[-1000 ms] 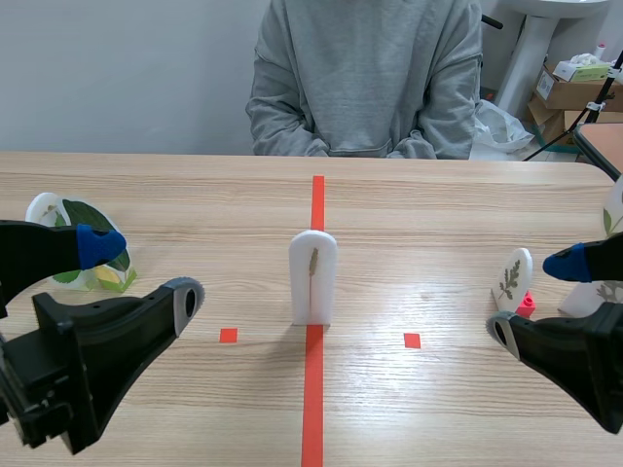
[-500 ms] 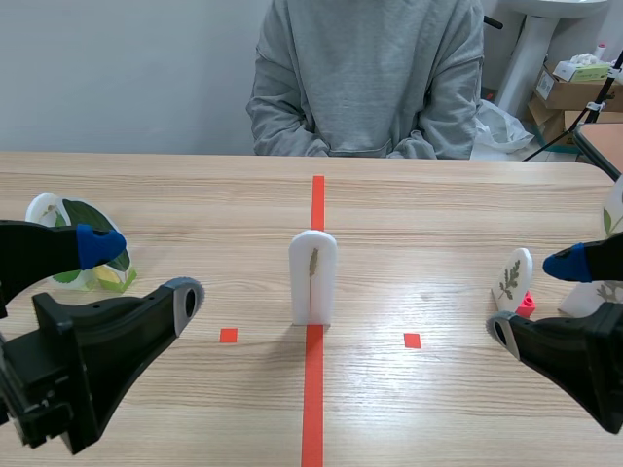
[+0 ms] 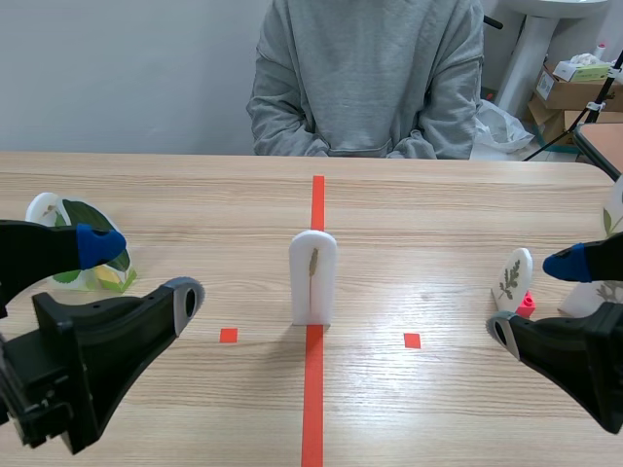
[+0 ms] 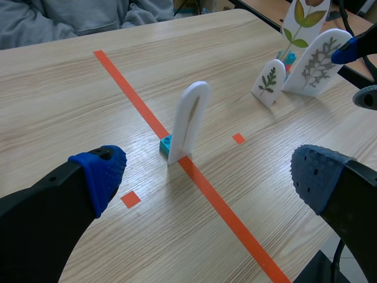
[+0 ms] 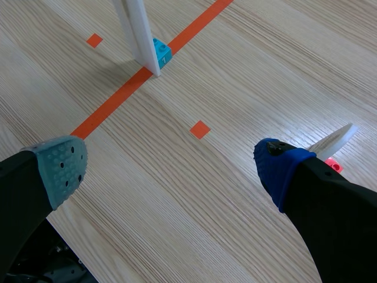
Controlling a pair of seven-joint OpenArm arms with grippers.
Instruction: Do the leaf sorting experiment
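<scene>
Evidently nothing is sorted yet: the scene view has the leaf card upright on the centre tape, with the left gripper and right gripper both spread wide and empty. The left wrist view, then the right wrist view, show the card ahead of parted fingers, so a reach toward it likely comes next.

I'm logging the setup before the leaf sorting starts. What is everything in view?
Centre leaf card: one, white, upright on the red tape line, with a blue block behind it.
Left leaf cards: count unclear, white with green leaves, left side.
Small leaf card: one, white, right side, with a pink block behind it.
Larger leaf cards: two, white, beside it at the right edge.
Person: one, grey hoodie, across the table.
Left gripper: one, black, blue pads, open, low left.
Right gripper: one, black, open, low right.
</scene>
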